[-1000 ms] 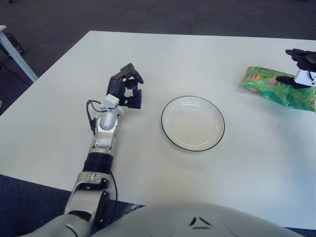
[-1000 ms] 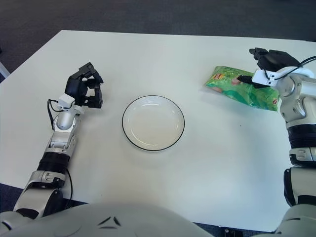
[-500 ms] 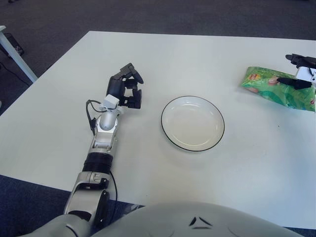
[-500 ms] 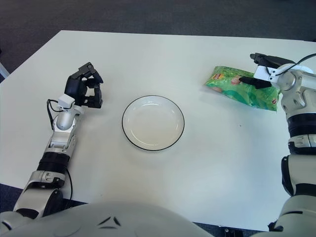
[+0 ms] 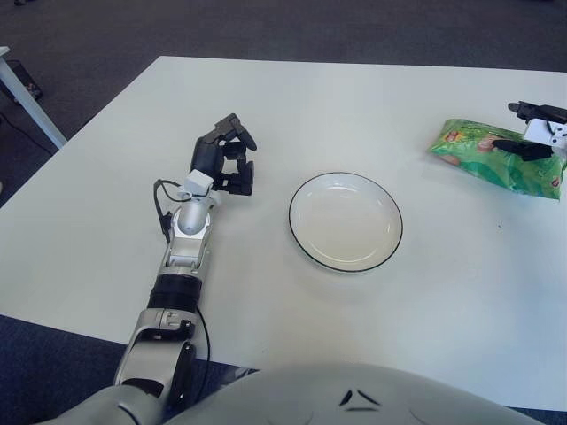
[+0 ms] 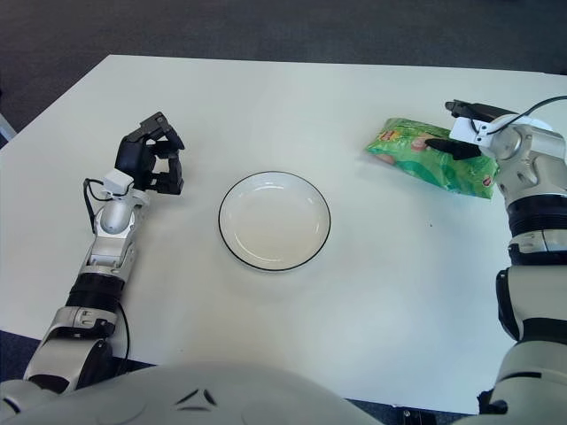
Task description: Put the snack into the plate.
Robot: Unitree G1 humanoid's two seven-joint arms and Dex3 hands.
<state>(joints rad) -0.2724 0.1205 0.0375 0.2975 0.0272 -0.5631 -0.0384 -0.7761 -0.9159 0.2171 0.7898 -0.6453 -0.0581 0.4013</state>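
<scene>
The snack, a green bag (image 6: 416, 156), lies flat on the white table at the far right. My right hand (image 6: 443, 125) is at the bag's far right end. One black finger (image 6: 450, 145) lies on top of the bag and another finger (image 6: 469, 109) reaches past its far edge; the hand is open and the bag is not lifted. A white plate with a dark rim (image 6: 222, 221) sits empty at the table's middle, well left of the bag. My left hand (image 6: 158, 161) shows to the left of the plate, fingers curled, holding nothing.
The white table (image 6: 354, 336) runs wide around the plate, with its far edge against dark carpet. A white table leg (image 5: 27, 97) stands off the far left corner. My right forearm (image 6: 530, 212) runs down the right edge.
My right hand has turned a little, so its far finger is now nearer the bag. The bag, the plate and the left hand have not moved.
</scene>
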